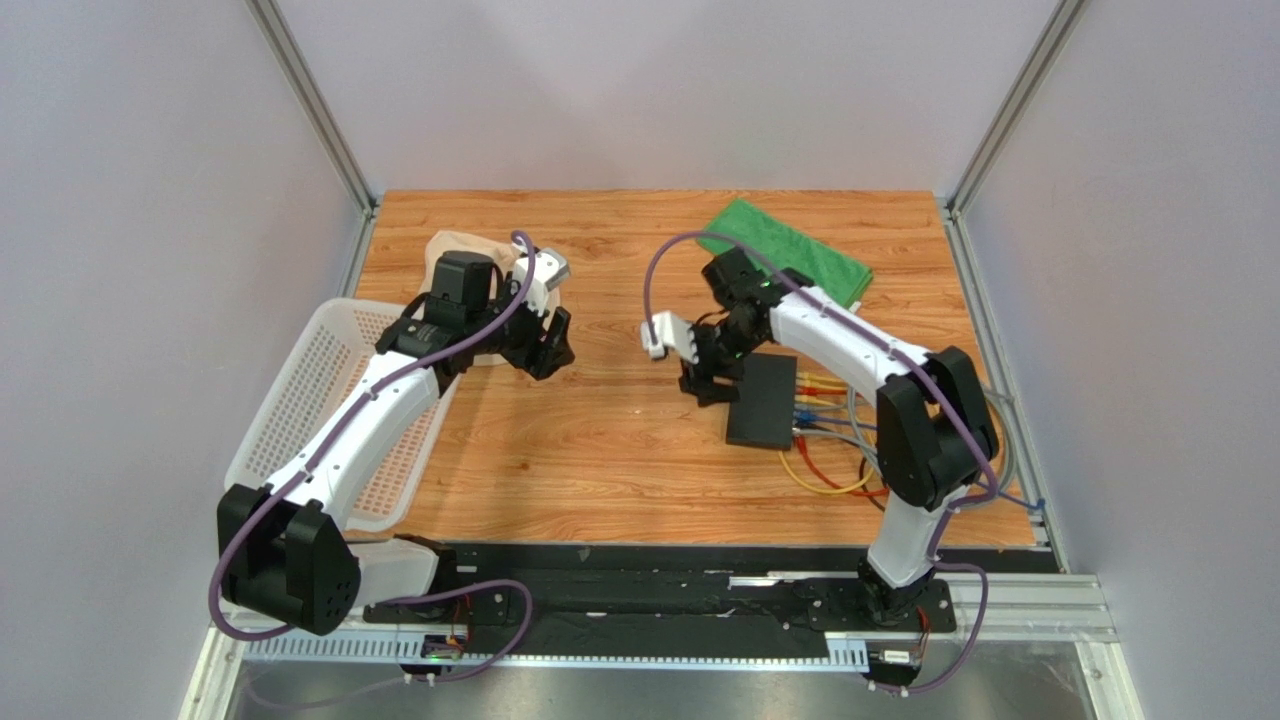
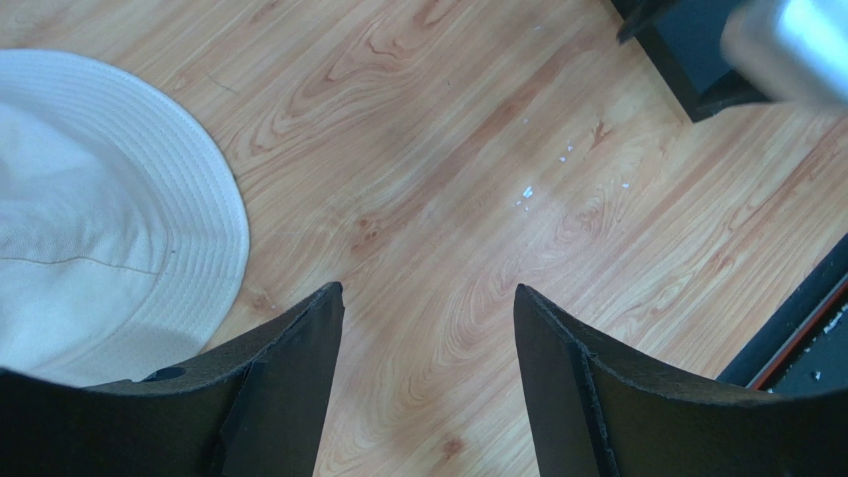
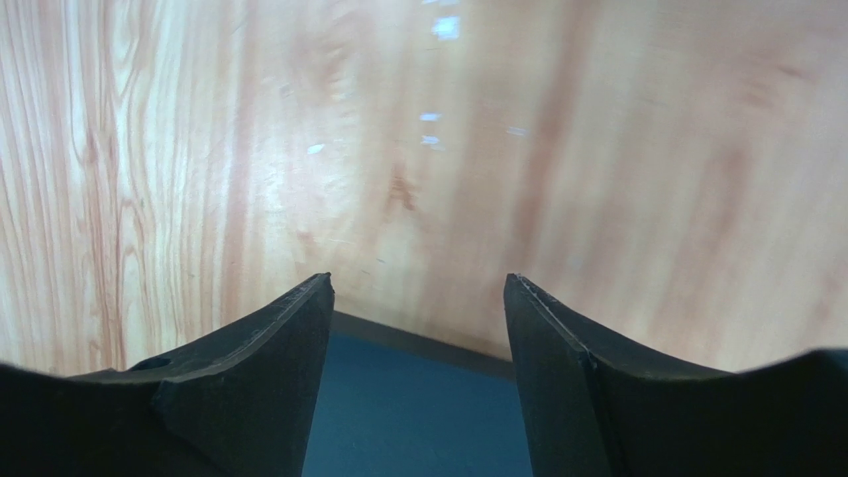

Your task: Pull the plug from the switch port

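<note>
My right gripper point(image 3: 418, 278) is spread, with nothing between its two dark fingers. Through the gap, the wrist view shows a flat dark surface directly below, its edge running straight across, and blurred wood grain beyond it. That surface is the switch point(image 1: 763, 402). In the top view it lies on the right half of the table point(image 1: 601, 435), and my right fingers hang at its left side, near the far corner. A bundle of cables point(image 1: 830, 443), orange, yellow, blue and red, fans out from its right long edge and loops across the wood towards my right arm's base. Where they enter the sockets is too small to make out.

My left gripper point(image 2: 428, 288) is also parted and holds nothing. It hovers over bare wood, well apart from the switch. Just to its left is the stitched brim of a cream hat point(image 2: 90, 219). A white mesh basket point(image 1: 323, 405) sits at the table's left edge under my left arm. A green cloth point(image 1: 789, 252) lies at the far edge, behind my right wrist.
</note>
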You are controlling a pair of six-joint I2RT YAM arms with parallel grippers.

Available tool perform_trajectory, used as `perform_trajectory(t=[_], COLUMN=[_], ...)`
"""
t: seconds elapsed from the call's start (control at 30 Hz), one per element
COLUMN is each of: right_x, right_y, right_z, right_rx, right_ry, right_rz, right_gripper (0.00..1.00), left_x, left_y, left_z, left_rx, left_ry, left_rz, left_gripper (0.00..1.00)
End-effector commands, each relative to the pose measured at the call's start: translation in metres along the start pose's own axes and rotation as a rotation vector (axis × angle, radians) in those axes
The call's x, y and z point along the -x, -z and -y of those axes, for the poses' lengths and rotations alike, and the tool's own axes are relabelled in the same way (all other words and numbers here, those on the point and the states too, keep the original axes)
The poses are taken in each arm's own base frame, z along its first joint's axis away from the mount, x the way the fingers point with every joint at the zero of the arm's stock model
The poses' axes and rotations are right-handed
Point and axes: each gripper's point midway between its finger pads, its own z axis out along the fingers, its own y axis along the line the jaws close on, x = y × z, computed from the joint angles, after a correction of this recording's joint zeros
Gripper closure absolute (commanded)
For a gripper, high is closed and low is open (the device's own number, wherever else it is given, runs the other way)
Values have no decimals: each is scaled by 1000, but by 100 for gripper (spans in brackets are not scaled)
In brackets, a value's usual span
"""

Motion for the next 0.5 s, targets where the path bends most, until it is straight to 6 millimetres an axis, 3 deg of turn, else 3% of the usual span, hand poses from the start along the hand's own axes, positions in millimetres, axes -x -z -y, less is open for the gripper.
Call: perform_trajectory(t=[0.0, 0.1, 0.23, 0.47], right_x=[36, 18, -13, -46], right_y=[66, 77, 74, 63], right_z=[30, 42, 53, 49], right_rx=[-138, -180, -199, -304], right_ry=[-293, -517, -858, -971], right_rz=[212, 240, 283, 225], right_gripper=[32, 32, 32, 31], left_x=[24, 26, 32, 31], left_y=[-1, -10, -18, -23], left_z=[1, 3, 3, 10], left_rx=[-11, -41, -58, -114], left_ry=[36, 74, 126, 151], left_rz=[102, 101, 120, 97], left_gripper=[27, 28, 28, 28])
